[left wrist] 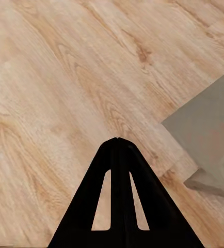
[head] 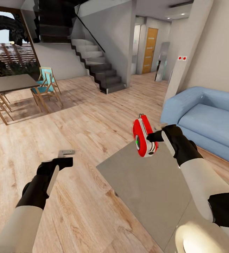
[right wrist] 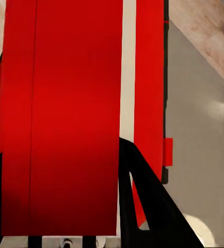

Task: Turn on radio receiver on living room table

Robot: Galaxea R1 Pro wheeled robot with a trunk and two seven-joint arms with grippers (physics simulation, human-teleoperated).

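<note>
Glossy grey worktop (head: 146, 182) on plank floor (head: 93, 119), sofa (head: 205, 116) beyond; right fingers (head: 152, 137) clamping red radio (head: 142, 137) above worktop; left fingers (left wrist: 118, 147) pressed together beside worktop.

Looked down and forward from the head over both arms, across the plank floor (head: 93, 116) toward the staircase (head: 100, 66), with the bench (head: 146, 189) below, nearer than the staircase. Faced steeply down from the left wrist along the left end effector (left wrist: 117, 140), close above the floor, catching a corner of the same bench (left wrist: 210, 129). Pressed very near the radio receiver (right wrist: 65, 113) from the right wrist, bench (right wrist: 194, 129) behind it; shared that radio receiver (head: 144, 137) and bench with the head view.
</note>
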